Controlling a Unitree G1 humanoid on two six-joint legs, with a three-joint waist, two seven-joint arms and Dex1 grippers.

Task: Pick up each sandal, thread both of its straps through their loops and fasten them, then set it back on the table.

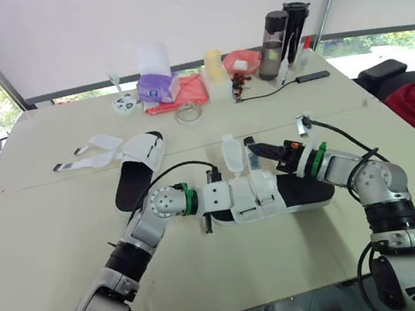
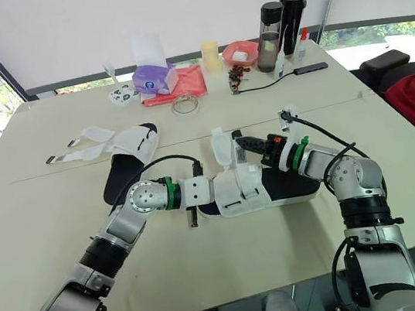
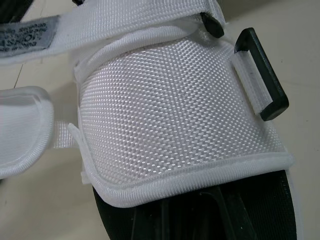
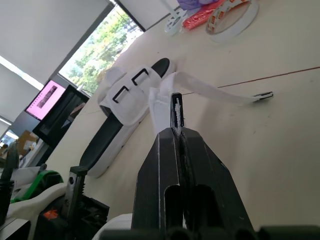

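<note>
Black-soled sandal with white mesh upper point(image 1: 275, 192) lies mid-frame on the beige table point(image 1: 50, 249), long axis left–right; right tool point(image 4: 176, 107) pinches its loose white webbing strap point(image 1: 231, 154) upright just above the upper; left tool point(image 1: 218, 199) at the sandal's left end, grip not readable.

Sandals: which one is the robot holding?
The nearer sandal, whose strap the right gripper pinches; the other sandal lies untouched farther back.

The second sandal point(image 1: 138, 170) lies on the table point(image 1: 42, 250) just behind-left of the near sandal point(image 1: 306, 189); a tape roll point(image 1: 189, 113) sits farther behind it, two bottles point(image 1: 275, 34) far behind-right.
</note>
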